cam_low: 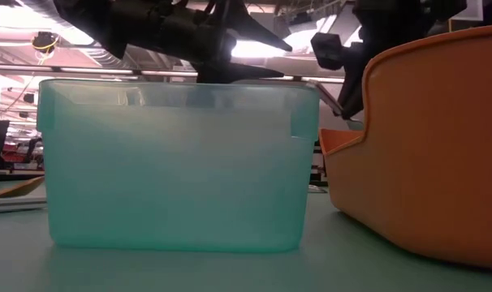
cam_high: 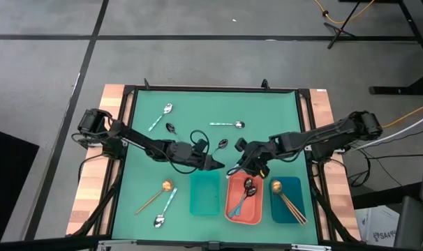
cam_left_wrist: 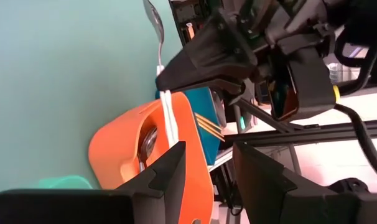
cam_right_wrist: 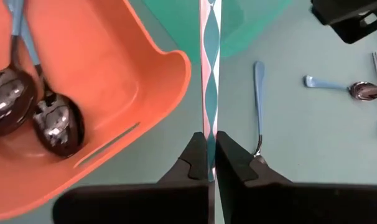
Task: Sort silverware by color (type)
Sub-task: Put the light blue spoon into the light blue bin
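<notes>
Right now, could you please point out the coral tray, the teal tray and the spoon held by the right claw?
coral tray (cam_high: 229,215): high view, left rim.
teal tray (cam_low: 173,162): low view, front wall.
spoon in right claw (cam_right_wrist: 209,74): right wrist view, patterned handle.

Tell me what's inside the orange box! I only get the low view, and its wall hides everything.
Observer: Two dark-bowled spoons lie in the coral tray.
Operator: Are there more boxes?
Observer: Yes, a dark blue tray beside it holds gold-bowled spoons.
Operator: What's the right arm doing?
Observer: The right gripper has its fingers shut on a patterned-handle spoon.
</notes>
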